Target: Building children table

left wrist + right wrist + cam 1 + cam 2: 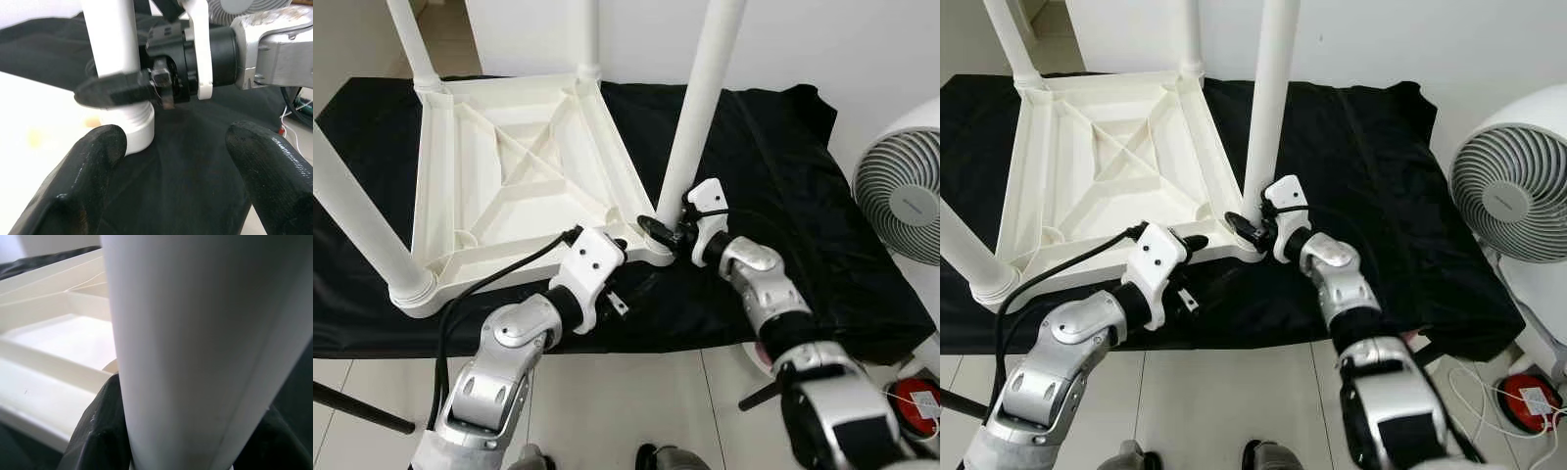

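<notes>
All four legs stood in the upside-down table (499, 166); my right gripper (658, 233) squeezed the last leg (697, 108), my left gripper (171, 161) was wide open, holding nothing.

A black cloth (773, 166) lies spread over the low surface, its front edge hanging down toward a floor of pale tiles (636, 411). To the right, just past the cloth's edge, stands a white round fan (1513, 191) with a grey grille, against a plain white wall (1381, 39). On the floor below the fan sits a small red and white round device (1526, 399) with thin white cords (1474, 387) trailing from it, and a dark rod (357, 406) crosses the floor at the lower left.
</notes>
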You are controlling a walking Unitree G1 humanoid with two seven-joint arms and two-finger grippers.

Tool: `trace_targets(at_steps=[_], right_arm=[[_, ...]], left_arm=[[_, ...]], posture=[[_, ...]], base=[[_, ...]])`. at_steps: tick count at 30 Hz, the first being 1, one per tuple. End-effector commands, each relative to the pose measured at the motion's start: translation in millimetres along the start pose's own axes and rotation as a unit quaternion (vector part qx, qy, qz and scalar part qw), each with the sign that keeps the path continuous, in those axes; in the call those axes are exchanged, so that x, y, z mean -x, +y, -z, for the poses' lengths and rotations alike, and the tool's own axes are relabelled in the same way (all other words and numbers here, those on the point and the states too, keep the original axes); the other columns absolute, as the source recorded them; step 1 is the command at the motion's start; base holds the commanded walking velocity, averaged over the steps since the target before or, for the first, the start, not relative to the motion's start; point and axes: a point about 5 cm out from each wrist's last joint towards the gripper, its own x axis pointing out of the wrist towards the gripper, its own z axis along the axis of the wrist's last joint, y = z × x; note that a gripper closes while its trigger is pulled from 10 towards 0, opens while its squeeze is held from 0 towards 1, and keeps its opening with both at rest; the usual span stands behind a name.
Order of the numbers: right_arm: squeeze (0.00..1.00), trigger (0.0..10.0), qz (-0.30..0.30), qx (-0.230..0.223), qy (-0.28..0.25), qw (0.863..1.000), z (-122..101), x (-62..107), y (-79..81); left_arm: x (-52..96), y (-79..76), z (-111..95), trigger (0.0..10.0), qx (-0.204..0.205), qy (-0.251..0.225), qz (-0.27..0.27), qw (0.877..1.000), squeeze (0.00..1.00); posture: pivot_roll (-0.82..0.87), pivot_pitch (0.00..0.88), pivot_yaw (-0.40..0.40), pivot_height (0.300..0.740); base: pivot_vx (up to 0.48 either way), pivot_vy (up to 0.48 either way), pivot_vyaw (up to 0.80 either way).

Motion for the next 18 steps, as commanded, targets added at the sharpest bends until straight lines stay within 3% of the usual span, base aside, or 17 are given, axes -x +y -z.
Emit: trace_targets(at_steps=[1, 4, 5, 6, 8, 14, 15, 18], right_arm=[[0.0, 10.0, 0.038, -0.043, 0.023, 0.998, 14.1, 4.0, 10.2], [0.0, 10.0, 0.049, -0.059, 0.018, 0.997, 14.4, 3.7, 16.9], [0.0, 10.0, 0.094, -0.076, 0.015, 0.993, 15.7, 2.9, 26.0], [0.0, 10.0, 0.094, -0.076, 0.015, 0.993, 15.7, 2.9, 26.0], [0.0, 10.0, 0.183, -0.091, 0.007, 0.979, 14.5, 5.0, 35.5], [0.0, 10.0, 0.229, -0.092, 0.008, 0.969, 13.5, 7.3, 37.4], [0.99, 10.0, 0.235, -0.094, 0.006, 0.967, 12.5, 8.7, 33.9], [1.0, 10.0, 0.236, -0.101, 0.001, 0.966, 9.9, 11.6, 30.3]], left_arm=[[0.3, -1.1, 5.6, 10.0, 0.012, 0.01, -0.008, 1.0, 0.0], [0.2, -1.3, 6.2, 10.0, 0.015, 0.01, -0.009, 1.0, 0.0], [0.0, -0.9, 6.0, 10.0, 0.013, 0.01, -0.009, 1.0, 0.0], [0.0, -0.9, 6.0, 10.0, 0.013, 0.01, -0.009, 1.0, 0.0], [0.5, -0.3, 6.1, 10.0, 0.012, 0.01, -0.012, 1.0, 0.0], [0.5, -1.7, 6.1, 10.0, 0.016, 0.008, -0.014, 1.0, 0.0], [0.0, -3.1, 6.0, 10.0, 0.017, 0.008, -0.011, 1.0, 0.0], [-0.4, -5.2, 6.4, 10.0, 0.018, 0.008, -0.005, 1.0, 0.0]], posture=[[-0.05, 0.165, -0.019, 0.74], [-0.05, 0.165, -0.019, 0.74], [-0.05, 0.165, -0.019, 0.74], [-0.05, 0.165, -0.019, 0.74], [-0.05, 0.175, -0.027, 0.74], [-0.05, 0.172, -0.023, 0.74], [-0.05, 0.172, -0.023, 0.74], [-0.06, 0.172, -0.018, 0.74]], base=[[0.0, 0.0, 0.0], [0.0, 0.0, 0.0], [0.0, 0.0, 0.0], [0.0, 0.0, 0.0], [0.0, 0.0, 0.0], [0.0, 0.0, 0.0], [0.0, 0.0, 0.0], [0.0, 0.0, 0.0]])
